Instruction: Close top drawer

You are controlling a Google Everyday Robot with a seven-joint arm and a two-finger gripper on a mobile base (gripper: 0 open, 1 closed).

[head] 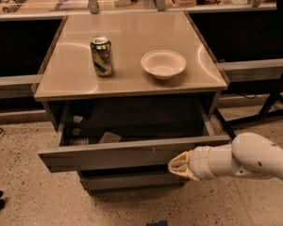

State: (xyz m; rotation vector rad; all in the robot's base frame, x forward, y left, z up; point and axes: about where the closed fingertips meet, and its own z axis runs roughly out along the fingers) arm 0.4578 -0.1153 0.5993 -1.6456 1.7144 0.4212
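The top drawer (113, 153) is pulled out from under the tabletop, its wide grey front facing me with small pale scratches right of centre. Inside it I see a pale scrap and small bits near the left. My gripper (177, 165) comes in from the right on a white arm. Its pale fingertips are in front of the lower right part of the drawer front.
On the beige tabletop (132, 74) stand a green can (102, 55) and a white bowl (163, 63). A narrower grey drawer front (127, 180) sits below the open one. A black stand leg (269, 112) is at the right. Speckled floor lies around.
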